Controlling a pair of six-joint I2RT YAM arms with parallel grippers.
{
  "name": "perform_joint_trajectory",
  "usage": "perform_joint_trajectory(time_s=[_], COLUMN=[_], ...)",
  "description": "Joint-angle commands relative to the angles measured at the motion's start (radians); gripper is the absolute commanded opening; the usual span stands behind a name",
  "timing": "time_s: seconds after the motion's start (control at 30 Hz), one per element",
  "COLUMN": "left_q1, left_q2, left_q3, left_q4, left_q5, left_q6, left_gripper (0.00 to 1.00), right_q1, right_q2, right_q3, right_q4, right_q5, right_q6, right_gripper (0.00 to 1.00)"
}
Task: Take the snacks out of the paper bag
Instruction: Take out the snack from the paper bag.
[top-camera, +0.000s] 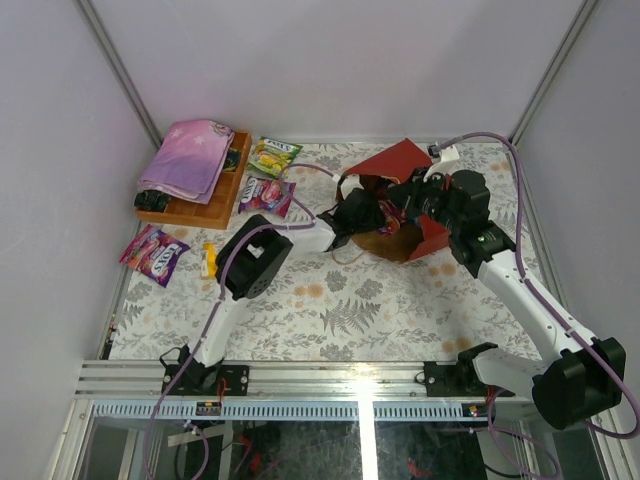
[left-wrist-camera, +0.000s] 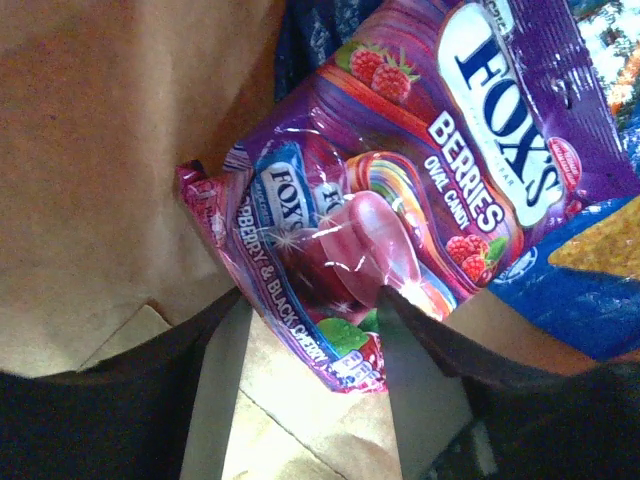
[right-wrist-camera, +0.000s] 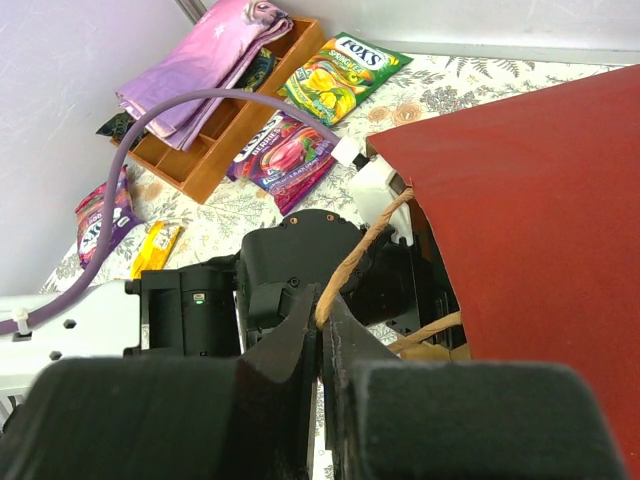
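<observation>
Paper bag (top-camera: 398, 160) is sitting at the far centre of the worktop (top-camera: 340, 300), its mouth facing the left arm. Right end effector (right-wrist-camera: 322, 325) is clenching the bag's twisted handle (right-wrist-camera: 365, 250). Left end effector (left-wrist-camera: 310, 300) is sitting inside the bag, its fingers straddling a purple berry candy packet (left-wrist-camera: 420, 180). I cannot tell whether they are pressing it yet. That packet is partly covering a dark-blue chip bag (left-wrist-camera: 590, 290).

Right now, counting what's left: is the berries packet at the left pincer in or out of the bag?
In: the berries packet lies on the paper bag's brown inside.
</observation>
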Motion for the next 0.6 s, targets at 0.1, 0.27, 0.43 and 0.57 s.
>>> perform_joint_trajectory(time_s=[0.1, 0.27, 0.43, 0.57], left_q1=[0.021, 0.039, 0.072, 0.077], left_q2=[-0.001, -0.15, -0.352, -0.557], left_q3=[-0.028, -0.142, -0.313, -0.45], left_q4=[0.023, 0.07, 0.132, 0.071], left_q5=[-0.006, 0.003, 0.169, 0.292], left_q6=[0.053, 0.088, 0.153, 0.228], left_gripper=[0.17, 0.0, 0.0, 0.0], right_q1=[0.007, 0.007, 0.006, 0.006], right_q2=[-0.032, -0.031, -0.043, -0.042], right_q3=[0.01, 0.015, 0.008, 0.008], right_q4=[0.04, 0.041, 0.041, 0.044], right_q5=[-0.007, -0.01, 0.003, 0.026], right_q6=[-0.014, -0.012, -0.013, -0.02], right_gripper=[0.0, 0.0, 0.0, 0.0])
